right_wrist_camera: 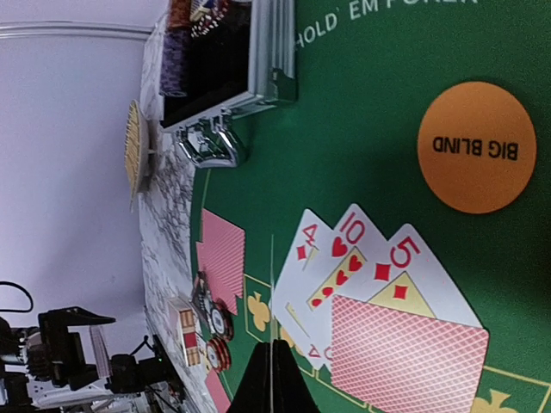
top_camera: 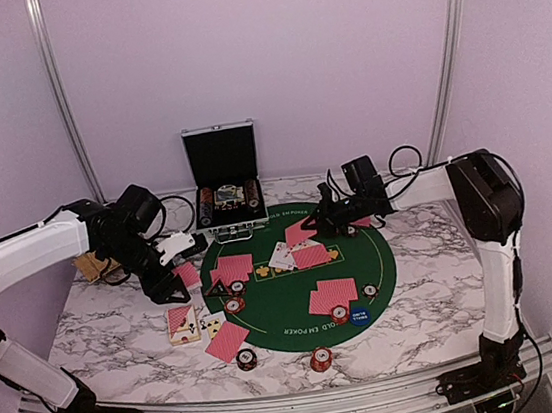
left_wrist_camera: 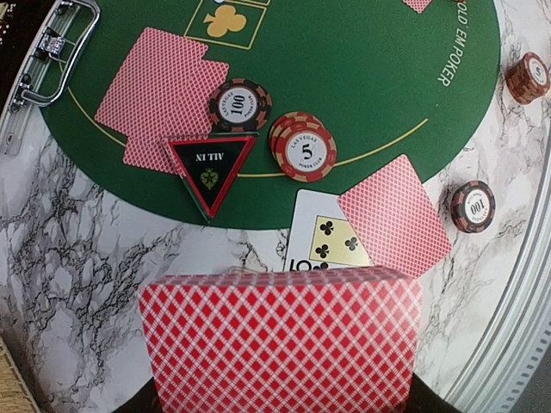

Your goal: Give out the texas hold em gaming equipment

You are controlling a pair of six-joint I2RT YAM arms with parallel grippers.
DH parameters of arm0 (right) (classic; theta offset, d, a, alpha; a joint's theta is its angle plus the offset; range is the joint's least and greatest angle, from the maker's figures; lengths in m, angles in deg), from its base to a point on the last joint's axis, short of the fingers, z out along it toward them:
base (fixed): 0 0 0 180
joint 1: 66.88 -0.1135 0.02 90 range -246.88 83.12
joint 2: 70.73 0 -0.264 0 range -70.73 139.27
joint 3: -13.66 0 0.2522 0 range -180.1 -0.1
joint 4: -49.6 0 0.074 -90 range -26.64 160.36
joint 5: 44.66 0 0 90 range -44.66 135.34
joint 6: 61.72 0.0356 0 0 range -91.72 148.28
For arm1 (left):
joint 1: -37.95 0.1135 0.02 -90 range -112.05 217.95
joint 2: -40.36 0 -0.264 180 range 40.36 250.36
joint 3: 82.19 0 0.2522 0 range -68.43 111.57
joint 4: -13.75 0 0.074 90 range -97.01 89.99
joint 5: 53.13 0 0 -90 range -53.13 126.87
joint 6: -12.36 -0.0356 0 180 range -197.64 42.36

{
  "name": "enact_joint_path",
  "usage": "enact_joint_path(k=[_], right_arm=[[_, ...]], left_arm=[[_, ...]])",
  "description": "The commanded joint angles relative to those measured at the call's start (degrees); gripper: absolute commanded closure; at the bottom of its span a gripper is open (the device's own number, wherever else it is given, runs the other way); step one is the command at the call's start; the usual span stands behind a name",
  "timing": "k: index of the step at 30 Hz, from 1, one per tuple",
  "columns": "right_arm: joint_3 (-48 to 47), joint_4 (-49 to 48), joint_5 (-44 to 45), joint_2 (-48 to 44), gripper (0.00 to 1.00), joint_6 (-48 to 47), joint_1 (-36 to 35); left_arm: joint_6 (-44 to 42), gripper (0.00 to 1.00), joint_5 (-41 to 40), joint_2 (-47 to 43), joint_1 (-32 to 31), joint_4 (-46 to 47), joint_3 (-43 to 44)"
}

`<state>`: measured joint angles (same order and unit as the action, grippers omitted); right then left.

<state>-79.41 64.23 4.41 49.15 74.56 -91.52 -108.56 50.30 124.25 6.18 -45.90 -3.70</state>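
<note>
Above the marble bench (top_camera: 110,328), the left pincer (top_camera: 173,249) clamps a deck of red-backed cards (left_wrist_camera: 280,340); the right pincer (right_wrist_camera: 274,379) is closed on a single card (top_camera: 299,232).

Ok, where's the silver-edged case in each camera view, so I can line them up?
Top external: case at the far centre, lid upright.
Left wrist: case in the top-left corner, only its handle and silver edge showing.
Right wrist: case at the top, left of centre.
Shared landmark: green poker mat, right beside the case in all three.
</note>
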Motion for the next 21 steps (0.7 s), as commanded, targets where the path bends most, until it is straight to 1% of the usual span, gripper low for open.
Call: enact_joint_path(k=[1, 8, 11, 13, 15, 17, 21], right_arm=[[-3.7, 7.7, 4.9, 3.6, 0.97, -7.2, -0.5], [-5.6, 11.6, 11.0, 4.6, 0.97, -10.9, -0.5], [-5.5, 12.9, 12.1, 3.8, 0.9, -12.0, -0.4], [-4.9, 13.1, 12.4, 2.8, 0.82, -12.1, -0.5], [-4.4, 13.1, 12.6, 1.7, 0.72, -12.2, -0.6], [-4.1, 13.3, 12.5, 0.5, 0.67, -12.2, -0.7], [-3.8, 13.7, 12.4, -2.4, 0.62, -12.1, -1.3]], left_arm=[[-1.5, 1.0, 0.0, -1.7, 0.1, 1.2, -2.6], [-2.5, 1.0, -1.1, -1.4, 0.2, 4.2, -7.9], [-3.2, 1.0, -1.8, -1.4, 0.2, 5.7, -10.0], [-3.6, 1.0, -2.2, -1.5, 0.3, 6.4, -11.2], [-3.9, 1.0, -2.4, -1.6, 0.3, 7.1, -12.3], [-4.3, 1.0, -2.7, -1.7, 0.4, 7.7, -13.3], [-5.4, 1.0, -3.8, -1.7, 1.1, 8.7, -15.4]])
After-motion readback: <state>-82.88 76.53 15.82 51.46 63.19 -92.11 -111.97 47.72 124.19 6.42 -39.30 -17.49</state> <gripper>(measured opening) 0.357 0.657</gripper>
